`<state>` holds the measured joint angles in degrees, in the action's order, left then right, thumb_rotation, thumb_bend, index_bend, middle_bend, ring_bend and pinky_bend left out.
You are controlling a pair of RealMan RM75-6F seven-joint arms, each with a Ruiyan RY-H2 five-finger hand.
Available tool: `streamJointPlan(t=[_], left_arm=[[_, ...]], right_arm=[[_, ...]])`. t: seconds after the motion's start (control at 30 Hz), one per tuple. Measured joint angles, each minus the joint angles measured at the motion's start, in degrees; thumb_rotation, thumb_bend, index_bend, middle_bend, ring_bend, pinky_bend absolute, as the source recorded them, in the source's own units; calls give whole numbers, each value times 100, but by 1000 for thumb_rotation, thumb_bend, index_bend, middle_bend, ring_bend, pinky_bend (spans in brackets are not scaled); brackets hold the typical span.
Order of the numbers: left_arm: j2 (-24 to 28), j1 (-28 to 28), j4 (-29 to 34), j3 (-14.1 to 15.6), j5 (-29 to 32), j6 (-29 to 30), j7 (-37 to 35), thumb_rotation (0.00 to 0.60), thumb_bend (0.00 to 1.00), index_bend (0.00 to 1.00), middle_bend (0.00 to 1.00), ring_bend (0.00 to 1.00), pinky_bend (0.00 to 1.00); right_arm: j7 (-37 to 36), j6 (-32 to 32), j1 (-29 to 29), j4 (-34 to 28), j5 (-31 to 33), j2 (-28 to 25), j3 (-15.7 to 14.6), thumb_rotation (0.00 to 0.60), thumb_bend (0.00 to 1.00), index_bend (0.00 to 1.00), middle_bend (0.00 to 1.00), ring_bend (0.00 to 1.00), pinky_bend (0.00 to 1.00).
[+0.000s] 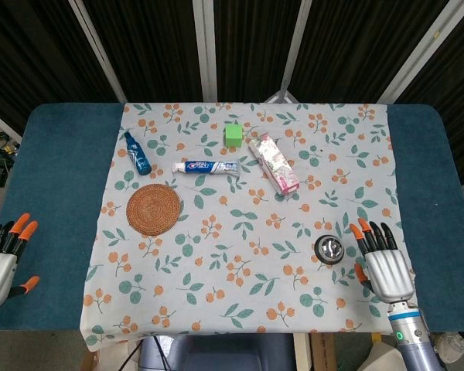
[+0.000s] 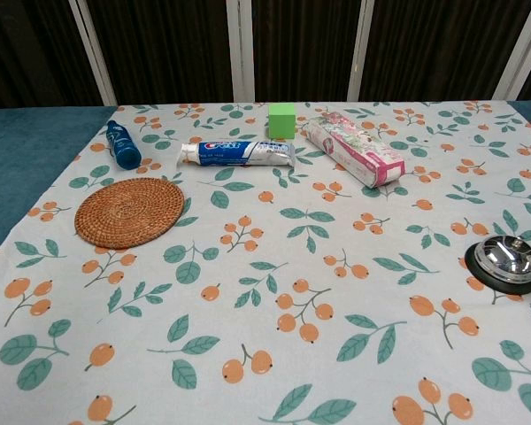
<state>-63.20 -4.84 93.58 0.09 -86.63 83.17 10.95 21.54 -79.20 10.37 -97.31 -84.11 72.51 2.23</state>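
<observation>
Now the right robot hand (image 1: 384,264) is moving above the table with fingers spread, holding nothing, just at 3 o'clock of the round chrome call bell on a black base (image 1: 329,248), near but apart. The bell sits on the floral tablecloth (image 1: 240,224) toward the surface's 4 o'clock corner. Likely rigid and fairly heavy for its kind, its polished dome looks slippery; the black base rim seems the safer hold. The left robot hand (image 1: 1,259), also spread and empty, waits at 8 o'clock.
</observation>
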Motion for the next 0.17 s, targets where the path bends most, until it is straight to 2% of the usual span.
streamJointPlan(t=[0.17], left_arm=[[8,1,-3,-1,-12,11,-36,600,0,0,0,0,0]], right_arm=[[-407,-297,-149,-82,-195,-289,-4,600,420,0,0,0,0]])
